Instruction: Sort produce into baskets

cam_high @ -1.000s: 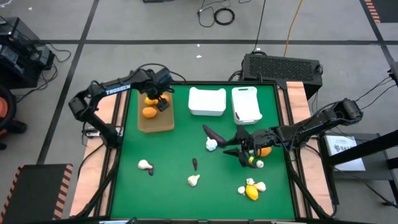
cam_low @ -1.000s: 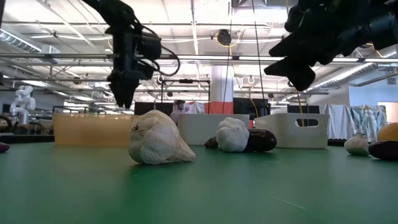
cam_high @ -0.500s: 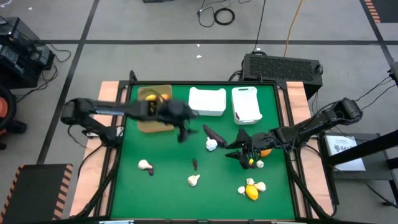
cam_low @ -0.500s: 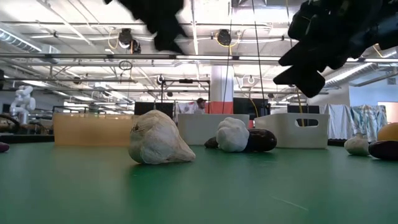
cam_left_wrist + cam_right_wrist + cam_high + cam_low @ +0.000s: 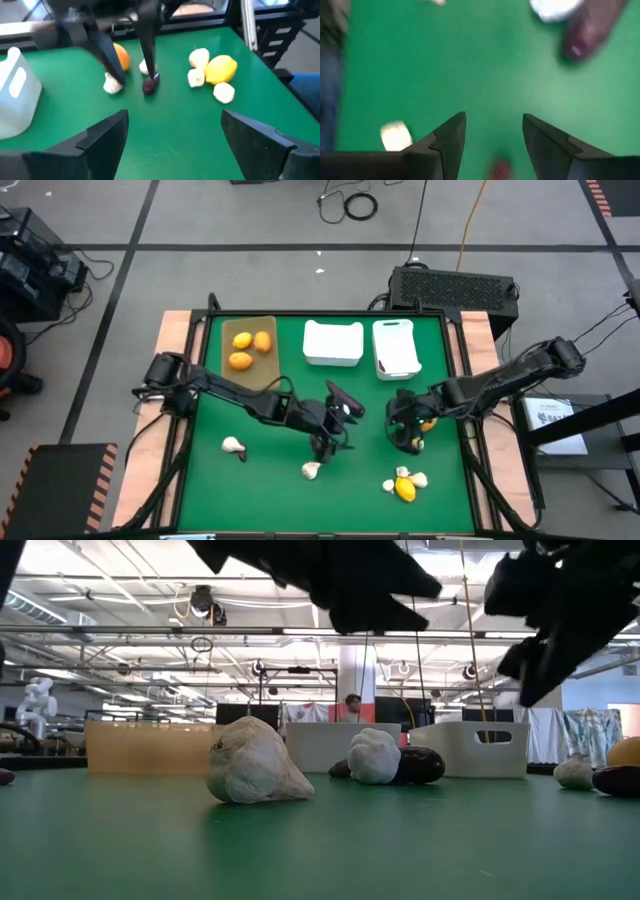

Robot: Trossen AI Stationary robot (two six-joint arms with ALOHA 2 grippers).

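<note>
My left gripper [image 5: 335, 437] is open and empty, held over the table's middle; it also shows in the left wrist view [image 5: 172, 132]. My right gripper [image 5: 405, 438] is open and points down. Its fingers [image 5: 106, 60] stand over a small garlic bulb [image 5: 112, 85] and a small purple piece [image 5: 150, 85], beside an orange fruit [image 5: 428, 421]. Three orange fruits [image 5: 241, 340] lie in the tan tray [image 5: 265, 378]. An eggplant [image 5: 346, 399] lies at the middle, and a garlic bulb [image 5: 311, 470] lies nearer the front.
Two white bins [image 5: 333, 343] [image 5: 396, 348] stand at the far edge. A lemon with garlic bulbs [image 5: 405, 485] lies near the front right. A garlic bulb and a small purple piece [image 5: 234, 447] lie at the front left. A person stands far behind the table [image 5: 351, 705].
My left gripper has swung from above the tan tray toward the table's middle and risen a little, staying empty. A third orange fruit now shows in the tray. My right gripper has tipped to point down and shifted a little toward the right edge.
</note>
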